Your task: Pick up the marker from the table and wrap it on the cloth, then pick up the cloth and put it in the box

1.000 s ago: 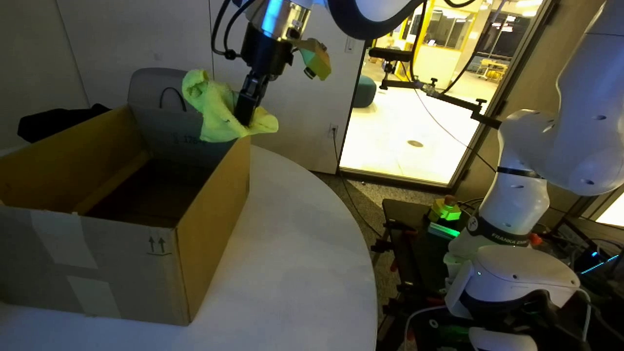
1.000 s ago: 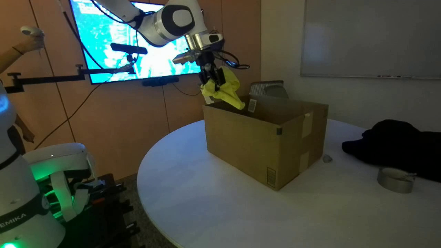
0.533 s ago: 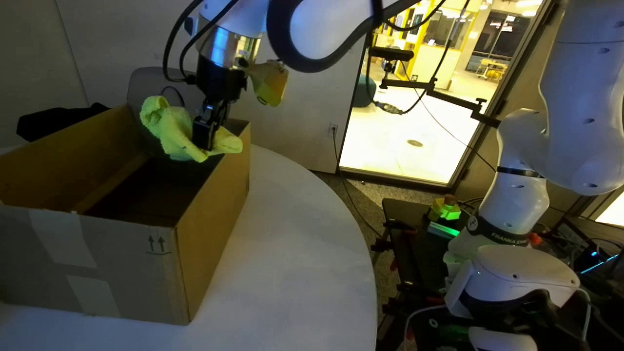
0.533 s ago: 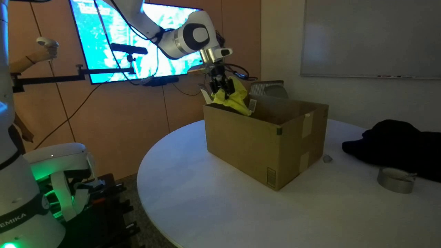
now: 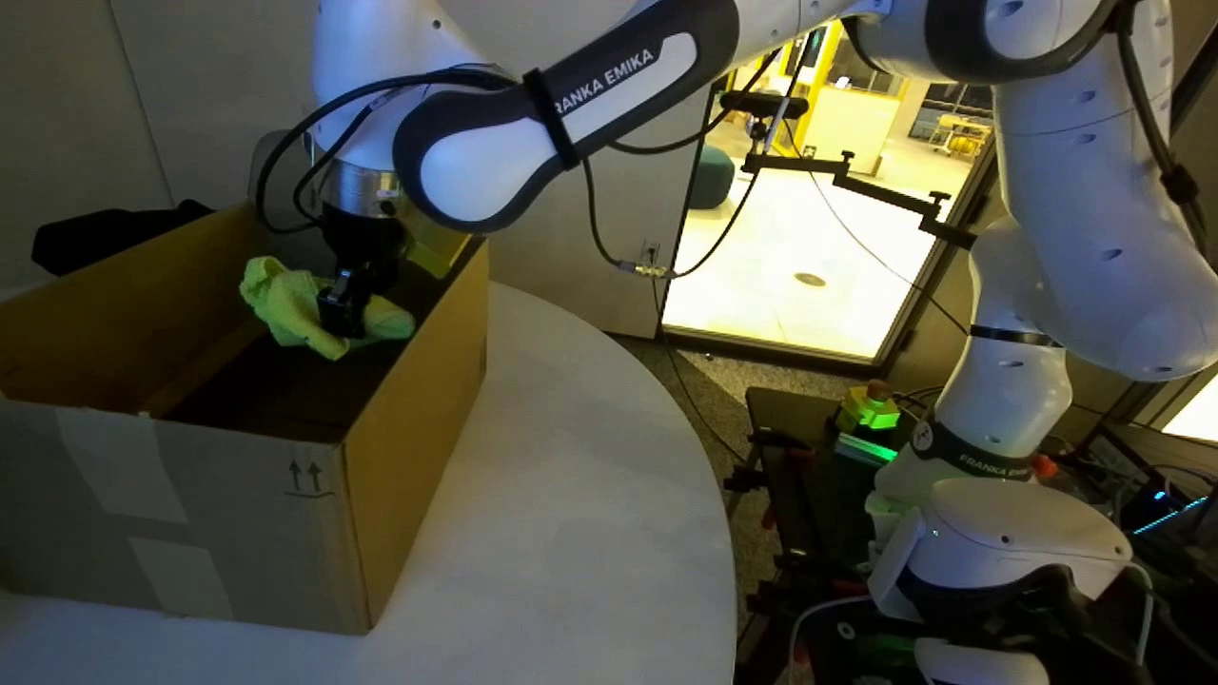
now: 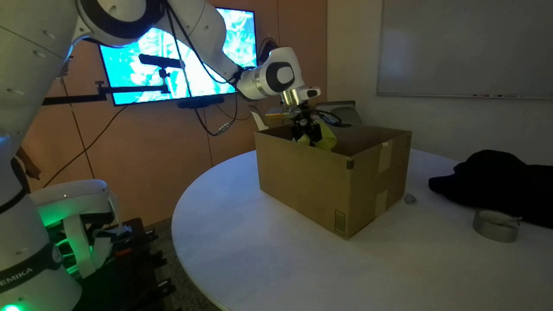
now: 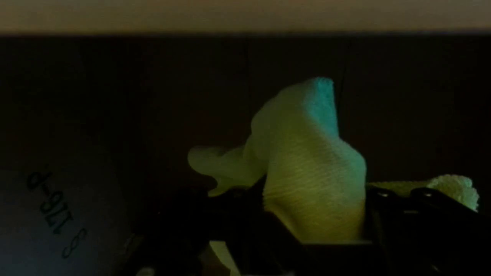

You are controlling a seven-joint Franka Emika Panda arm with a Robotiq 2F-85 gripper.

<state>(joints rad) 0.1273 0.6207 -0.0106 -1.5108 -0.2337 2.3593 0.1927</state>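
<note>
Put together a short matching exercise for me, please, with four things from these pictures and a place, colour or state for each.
Things:
1. cloth
2. box
3. screen
4. grey round object

Places, colours, states:
A. glowing blue and white
B. on the table, close to the black fabric
C. brown, open at the top
D. yellow-green, held by the gripper

Right pairs: 1-D, 2-C, 3-A, 4-B

The gripper holds the yellow-green cloth, bunched and folded; black printed characters mark the cardboard box at left.
</note>
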